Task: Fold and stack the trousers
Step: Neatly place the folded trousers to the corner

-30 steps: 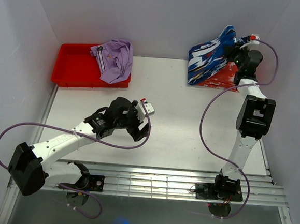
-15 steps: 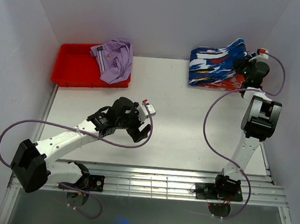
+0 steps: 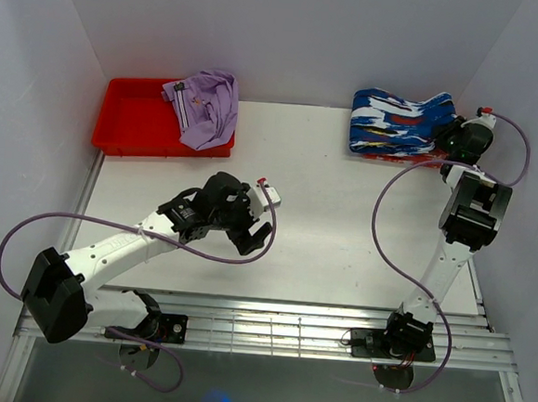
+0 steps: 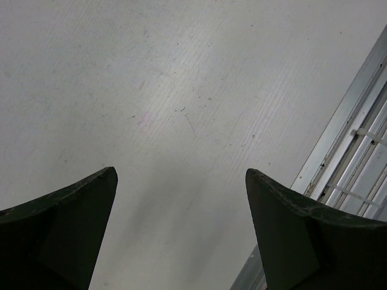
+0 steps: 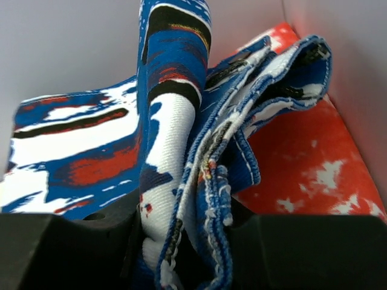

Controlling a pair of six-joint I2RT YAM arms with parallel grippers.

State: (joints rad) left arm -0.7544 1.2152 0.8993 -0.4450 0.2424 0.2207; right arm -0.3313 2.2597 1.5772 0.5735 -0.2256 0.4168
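Observation:
The trousers [image 3: 398, 120], in a blue, white and black streaked print, lie folded at the table's far right corner, on top of an orange-red garment with white splotches [image 5: 302, 163]. My right gripper [image 3: 449, 133] is shut on their right edge. In the right wrist view several layers of the trousers [image 5: 181, 175] are pinched between the fingers. My left gripper [image 3: 259, 237] is open and empty above the bare table near its middle; its two dark fingers [image 4: 60, 223] frame only the table top.
A red tray [image 3: 126, 120] stands at the far left with a lilac garment [image 3: 205, 106] with dark and white stripes draped over its right rim. A metal rail [image 4: 344, 151] runs along the table's near edge. White walls close in the back and right.
My right gripper has moved right and down toward the wall, pulling the trousers' raised edge with it, so they lie flatter over the orange-red garment. My left arm has barely shifted.

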